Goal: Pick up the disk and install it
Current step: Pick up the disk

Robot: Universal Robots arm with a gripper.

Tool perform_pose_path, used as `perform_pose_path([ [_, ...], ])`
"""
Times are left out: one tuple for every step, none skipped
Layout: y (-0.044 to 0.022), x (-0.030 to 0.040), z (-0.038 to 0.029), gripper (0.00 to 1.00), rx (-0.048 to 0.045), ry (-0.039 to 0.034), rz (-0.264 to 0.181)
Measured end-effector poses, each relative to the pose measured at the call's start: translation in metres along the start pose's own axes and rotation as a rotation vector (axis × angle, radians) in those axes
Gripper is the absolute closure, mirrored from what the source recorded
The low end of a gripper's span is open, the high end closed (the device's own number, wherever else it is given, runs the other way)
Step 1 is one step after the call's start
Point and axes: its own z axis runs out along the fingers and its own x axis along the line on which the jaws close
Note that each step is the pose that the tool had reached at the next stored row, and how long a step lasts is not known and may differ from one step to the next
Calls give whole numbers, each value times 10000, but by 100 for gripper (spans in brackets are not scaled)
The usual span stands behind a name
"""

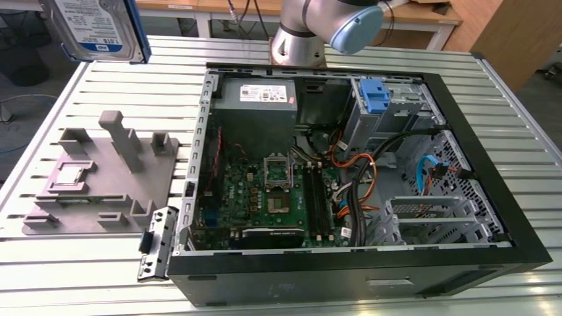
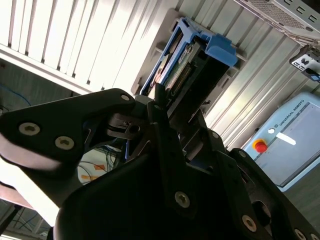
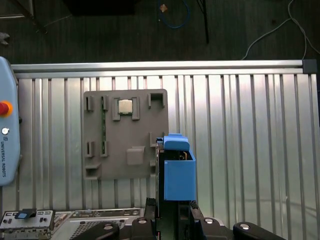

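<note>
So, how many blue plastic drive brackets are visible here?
2. One edges the disk, gripped by the end effector above the table; the other bracket sits in the drive cage of the open computer case. Others may be hidden.

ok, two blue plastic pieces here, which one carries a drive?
The disk, held by the gripper: silver labelled drive in a blue frame. The blue latch inside the case is bare plastic.
</note>
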Motion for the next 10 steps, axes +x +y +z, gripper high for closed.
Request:
perform_pose_path([
  [-7,0,-1,65,-1,0,0],
  [-15,-1,-1,65,-1,1,0],
  [-24,-1,-1,65,-1,2,0],
  [-33,-2,-1,65,0,1,0],
  [-44,-2,-1,65,0,1,0],
  [-54,-3,-2,65,-1,1,0],
  [-65,-3,-2,65,-1,1,0],
  [-76,-4,-2,65,-1,1,1],
  [-87,-4,-3,65,-1,1,0],
  [-96,-5,-3,65,-1,1,0],
])
